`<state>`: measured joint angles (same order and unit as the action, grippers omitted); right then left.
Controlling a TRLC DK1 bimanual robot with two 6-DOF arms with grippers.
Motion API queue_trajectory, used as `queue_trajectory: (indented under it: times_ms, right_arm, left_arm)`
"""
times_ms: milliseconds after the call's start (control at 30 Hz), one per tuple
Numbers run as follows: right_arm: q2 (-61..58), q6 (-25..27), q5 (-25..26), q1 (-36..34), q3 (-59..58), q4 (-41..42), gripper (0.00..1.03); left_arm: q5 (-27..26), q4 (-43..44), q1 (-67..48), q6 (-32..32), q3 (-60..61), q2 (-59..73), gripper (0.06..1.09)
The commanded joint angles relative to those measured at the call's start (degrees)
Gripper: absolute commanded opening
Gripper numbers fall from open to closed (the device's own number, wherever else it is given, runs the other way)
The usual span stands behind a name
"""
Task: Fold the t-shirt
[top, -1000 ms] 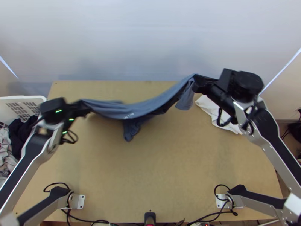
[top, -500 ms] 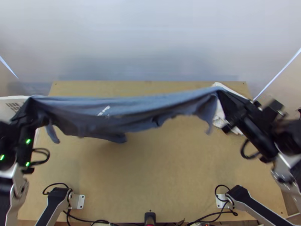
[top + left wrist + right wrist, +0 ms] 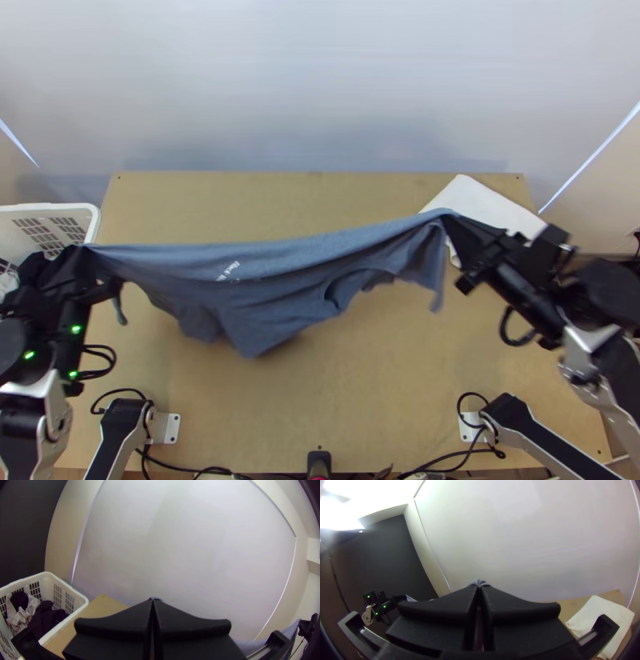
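Note:
In the top view my left gripper (image 3: 80,253) is shut on one end of the blue t-shirt (image 3: 264,276), near the table's left edge. My right gripper (image 3: 453,220) is shut on the opposite end, towards the right. Between them the shirt hangs stretched in the air above the table, its lower part drooping in loose folds, with white print on it. The left wrist view has my left gripper (image 3: 152,600) with its fingers together and a bit of cloth at the tips. My right gripper (image 3: 479,586) likewise pinches a small blue tuft (image 3: 478,582) in the right wrist view.
A white cloth (image 3: 480,204) lies at the table's back right, close to my right gripper. The white basket (image 3: 66,590) holding dark and light clothes stands beyond the left edge. Bare wood of the table (image 3: 320,392) shows in front of the shirt.
The grippers have moved apart and towards the near side, drawing the bunched shirt out wide. Since half a second ago, its hanging part has swung nearer and opened out, and both grippers are slightly closer together.

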<state>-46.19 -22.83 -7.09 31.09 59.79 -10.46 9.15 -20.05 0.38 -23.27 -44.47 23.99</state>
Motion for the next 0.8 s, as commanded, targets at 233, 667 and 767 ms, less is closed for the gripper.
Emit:
queue_trajectory:
  times_ms: [233,667,767]
  right_arm:
    - [-8.6,-1.7,0.4,-1.4,-12.8,13.3,0.03]
    - [-17.0,-1.6,1.4,-1.9,-9.4,20.2,0.03]
    - [-17.6,-1.5,1.6,-2.3,-10.0,20.7,0.03]
  left_arm:
    - [-1.7,5.2,-2.1,-1.3,9.4,8.1,0.09]
    - [-1.1,23.4,-4.0,-0.4,-15.1,41.4,0.09]
    - [0.4,24.0,-4.6,-0.2,-23.3,43.2,0.09]
